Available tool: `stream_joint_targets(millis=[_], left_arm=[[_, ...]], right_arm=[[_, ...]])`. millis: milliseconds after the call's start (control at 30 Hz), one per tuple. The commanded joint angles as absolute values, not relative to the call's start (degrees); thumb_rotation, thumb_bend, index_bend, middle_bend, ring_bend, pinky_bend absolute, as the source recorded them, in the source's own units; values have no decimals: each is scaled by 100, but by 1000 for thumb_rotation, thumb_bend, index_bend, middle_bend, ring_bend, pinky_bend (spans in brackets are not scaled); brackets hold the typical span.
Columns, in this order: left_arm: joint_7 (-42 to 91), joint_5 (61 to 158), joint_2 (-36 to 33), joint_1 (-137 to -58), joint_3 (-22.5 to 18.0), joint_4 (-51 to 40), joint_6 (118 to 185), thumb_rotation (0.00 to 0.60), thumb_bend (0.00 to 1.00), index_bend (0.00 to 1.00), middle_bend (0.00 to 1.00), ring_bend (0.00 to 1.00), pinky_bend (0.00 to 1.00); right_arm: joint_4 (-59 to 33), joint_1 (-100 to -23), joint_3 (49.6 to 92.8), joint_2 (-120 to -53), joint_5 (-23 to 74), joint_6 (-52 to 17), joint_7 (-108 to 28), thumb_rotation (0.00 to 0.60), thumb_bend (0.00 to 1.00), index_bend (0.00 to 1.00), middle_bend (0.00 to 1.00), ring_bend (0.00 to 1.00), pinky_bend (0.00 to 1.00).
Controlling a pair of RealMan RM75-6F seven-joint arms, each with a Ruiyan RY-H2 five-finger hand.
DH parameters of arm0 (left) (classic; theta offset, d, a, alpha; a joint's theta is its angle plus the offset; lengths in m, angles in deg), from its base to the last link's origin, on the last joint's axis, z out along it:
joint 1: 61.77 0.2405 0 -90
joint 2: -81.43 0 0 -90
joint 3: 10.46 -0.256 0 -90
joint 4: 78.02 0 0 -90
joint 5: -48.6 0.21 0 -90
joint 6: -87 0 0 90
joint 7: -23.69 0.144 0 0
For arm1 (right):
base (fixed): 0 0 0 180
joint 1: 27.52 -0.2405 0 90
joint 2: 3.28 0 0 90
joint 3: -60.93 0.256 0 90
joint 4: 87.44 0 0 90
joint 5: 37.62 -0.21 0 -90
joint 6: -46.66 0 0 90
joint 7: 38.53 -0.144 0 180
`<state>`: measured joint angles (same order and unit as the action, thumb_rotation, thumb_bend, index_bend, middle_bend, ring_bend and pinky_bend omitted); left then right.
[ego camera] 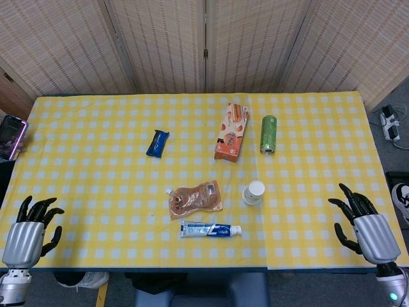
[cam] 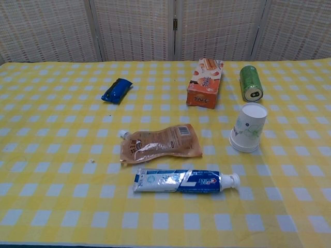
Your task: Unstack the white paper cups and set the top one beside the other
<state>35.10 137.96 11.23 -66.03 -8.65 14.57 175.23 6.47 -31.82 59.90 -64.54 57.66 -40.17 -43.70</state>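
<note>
The stacked white paper cups (ego camera: 253,192) stand upside down on the yellow checked table, right of centre; in the chest view the paper cups (cam: 248,127) show a faint green print and lean slightly. My left hand (ego camera: 29,231) hovers at the near left table edge, fingers spread and empty. My right hand (ego camera: 363,224) is at the near right edge, also spread and empty, well to the right of the cups. Neither hand appears in the chest view.
A brown pouch (ego camera: 195,199) and a toothpaste tube (ego camera: 210,229) lie left of and in front of the cups. An orange box (ego camera: 231,132), a green can (ego camera: 268,134) and a blue wrapper (ego camera: 157,142) lie farther back. A phone (ego camera: 11,137) sits at the left edge.
</note>
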Motion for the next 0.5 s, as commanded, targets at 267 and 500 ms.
stream_joint_targets(millis=[267,500], left_arm=[[3533,13708,1073,-6624,-840,1403,17473,600,514,377,224,201,5],[3606,13693,1044,-6621,-825,1437,17501,600,514,378,224,200,5]], right_arm=[[667,-3318,6077,-6474,5708,-3844,-4222,600,543,171,41,138,126],[823,-3679,6286,-6500,5505,-3362,-4019,600,543,151,38,139,126]])
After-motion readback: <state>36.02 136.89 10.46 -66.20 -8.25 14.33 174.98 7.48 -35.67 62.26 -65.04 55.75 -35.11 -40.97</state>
